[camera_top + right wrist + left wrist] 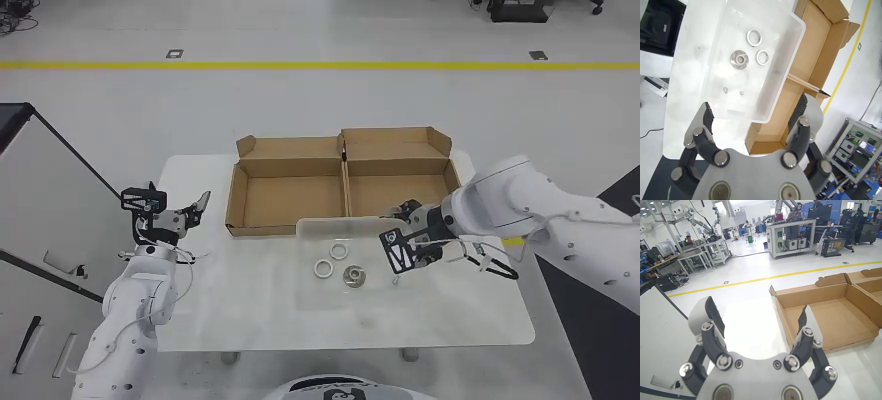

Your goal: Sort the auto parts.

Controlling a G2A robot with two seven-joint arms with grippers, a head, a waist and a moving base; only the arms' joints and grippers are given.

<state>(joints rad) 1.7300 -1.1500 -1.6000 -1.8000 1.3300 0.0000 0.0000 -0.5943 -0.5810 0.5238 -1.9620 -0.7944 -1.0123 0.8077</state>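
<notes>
In the top view, the table [250, 310] fills the centre; two open cardboard boxes [285, 200] sit above centre, a clear tray [340, 222] just below them. The right gripper [755, 100] hangs at the tray's right end, jaws apart; the left gripper [757, 306], likewise spread, is centre-left. The tray holds a flanged hub [739, 60], two rings [754, 38] and two small fasteners [725, 89].

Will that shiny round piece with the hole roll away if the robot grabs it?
Probably not: the shiny flanged piece lies flat on its wide disc in the clear tray, so it should sit still. It looks like solid metal, likely stiff and heavy for its size. Its smooth finish might be slippery.
</notes>
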